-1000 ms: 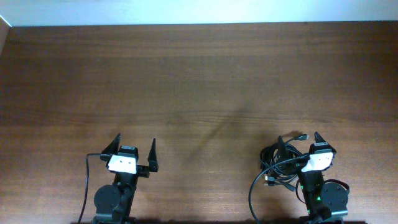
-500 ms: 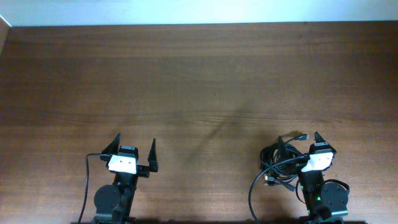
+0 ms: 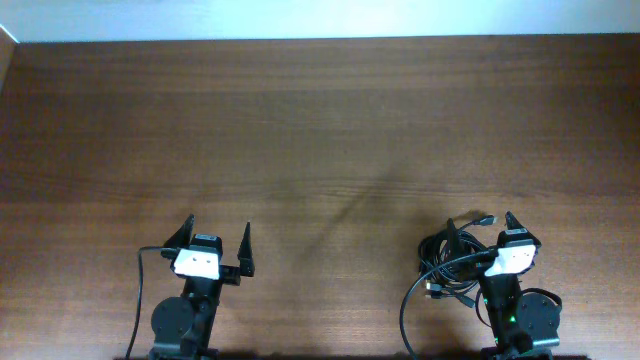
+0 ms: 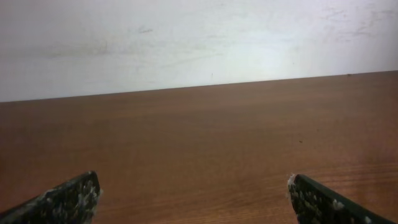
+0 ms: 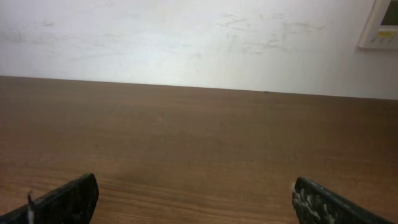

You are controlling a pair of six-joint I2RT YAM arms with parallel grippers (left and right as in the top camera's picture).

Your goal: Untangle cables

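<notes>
Cables (image 3: 447,262) lying knotted at near right of table (image 3: 320,120), just beside right gripper (image 3: 480,225) | right gripper and left gripper (image 3: 218,224) both gaping released, grasping nothing | step: waiting to begin untangling | next: likely calling for pinching one loop, pulling clear

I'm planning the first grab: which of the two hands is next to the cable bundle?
The right hand: the tangled cables lie bunched against its left side. The left hand sits well apart from them.
</notes>
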